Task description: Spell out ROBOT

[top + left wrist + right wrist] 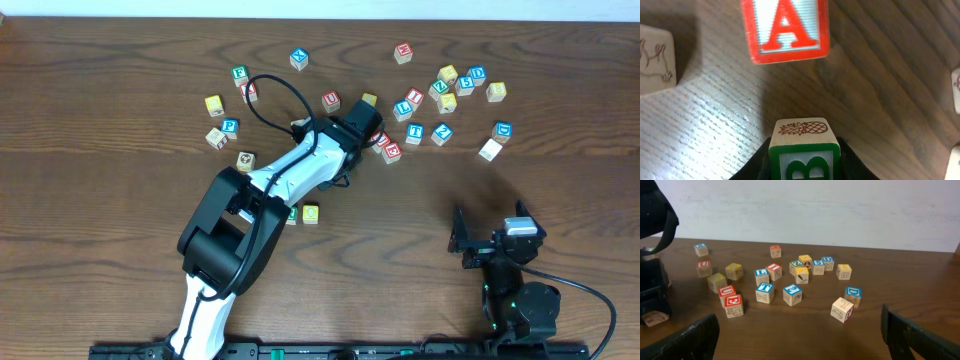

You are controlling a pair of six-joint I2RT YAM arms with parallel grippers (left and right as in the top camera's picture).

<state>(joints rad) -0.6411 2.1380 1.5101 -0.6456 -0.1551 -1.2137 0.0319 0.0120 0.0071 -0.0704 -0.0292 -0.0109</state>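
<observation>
Overhead: the left gripper (357, 125) is reached out to mid-table among the scattered letter blocks, and its body hides whatever is between the fingers. A green block (291, 214) and a yellow block (311, 213) sit side by side, touching or nearly so, beside the arm and well apart from the scatter. Their letters are too small to read; possibly the start of the word. The right gripper (492, 240) is parked near the front right edge of the table (120, 290). Left wrist: the fingers pinch the B block (805, 150), a green-bordered B with a pineapple print on the face above it, held low over the wood; whether it touches the table is unclear. A red A block (785, 30) lies just ahead and a pale block (655, 60) off to the left, both apart from the B. Right wrist: the fingers are spread wide with nothing between them. A blue-bordered block (764, 292) in the scatter appears to read T. Judgement: the step in hand is the third letter. Next, carry the B clear of the A and set it in line beside the pair, face readable, without nudging them.
</observation>
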